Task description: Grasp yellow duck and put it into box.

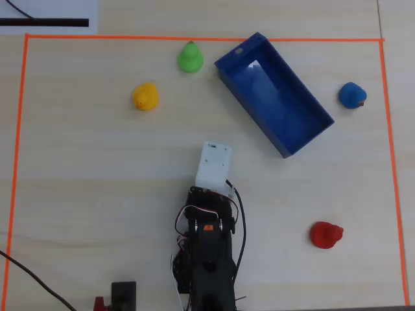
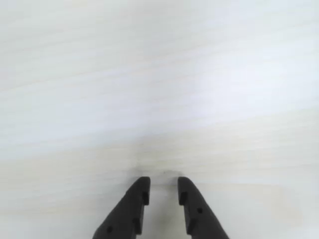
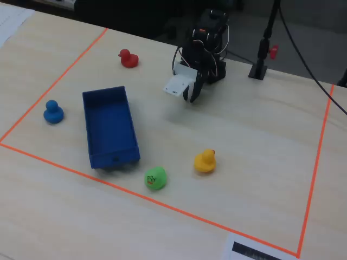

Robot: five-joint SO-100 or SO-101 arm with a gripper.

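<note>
The yellow duck (image 1: 145, 96) stands on the light wooden table at the upper left of the overhead view, and at the lower middle of the fixed view (image 3: 205, 161). The dark-blue box (image 1: 272, 97) lies at an angle at the upper right, open-topped and with nothing in it; it is at the left in the fixed view (image 3: 108, 122). My gripper (image 2: 163, 186) hangs low over bare table near the arm's base (image 3: 191, 98), well short of the duck. Its jaws stand a little apart with nothing between them. In the overhead view the white wrist housing (image 1: 213, 164) hides the fingers.
A green duck (image 1: 190, 57) stands between the yellow duck and the box's corner. A blue duck (image 1: 352, 95) stands right of the box and a red duck (image 1: 325, 234) at the lower right. Orange tape (image 1: 19, 162) frames the work area. A black stand (image 3: 260, 65) rises beside the arm.
</note>
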